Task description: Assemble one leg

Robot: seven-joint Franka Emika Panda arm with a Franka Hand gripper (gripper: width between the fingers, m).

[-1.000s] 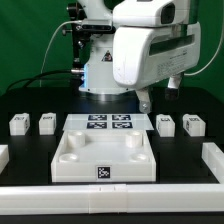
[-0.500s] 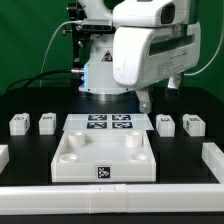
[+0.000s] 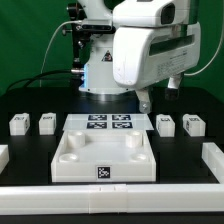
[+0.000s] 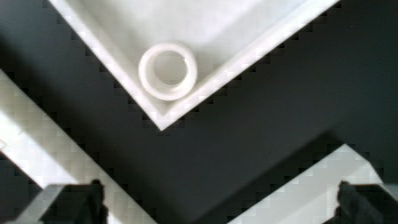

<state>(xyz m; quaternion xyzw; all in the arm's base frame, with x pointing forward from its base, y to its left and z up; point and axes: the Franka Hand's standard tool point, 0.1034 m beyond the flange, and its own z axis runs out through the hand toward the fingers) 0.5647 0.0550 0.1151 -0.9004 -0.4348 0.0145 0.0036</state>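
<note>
Gripper (image 3: 158, 96): hung clear above the table (image 3: 30, 100), jaws spread wide and empty. In the wrist view, fingertips (image 4: 68, 203) stood well apart with black table and parts of the white frame between them.

Reason for pose: probably held high and parted to take in the parts before dropping onto one. Judged a pre-grasp stage, with no leg fitted yet.

Nearest leg (image 3: 167, 124): lay on the table below the gripper, slightly toward the exterior view's right of it and untouched by either finger. Dark tag faced the exterior camera. Absent from the wrist view.

Second leg (image 3: 193, 124): lay just beyond the nearest one, farther from the gripper on the same side.

Third leg (image 3: 46, 122) and fourth leg (image 3: 18, 124): lay well apart from the gripper, across the panel toward the exterior view's left.

Panel (image 3: 103, 155): lay flat below and in front of the gripper, open side up, presumably so the corner sockets could receive legs. One corner with its ring socket (image 4: 169, 70) showed ahead of the fingertips.

Marker board (image 3: 110, 123): lay flat behind the panel, lower than the gripper and beside it.

Spacing of legs: set out singly with gaps, likely to leave finger room around each.
</note>
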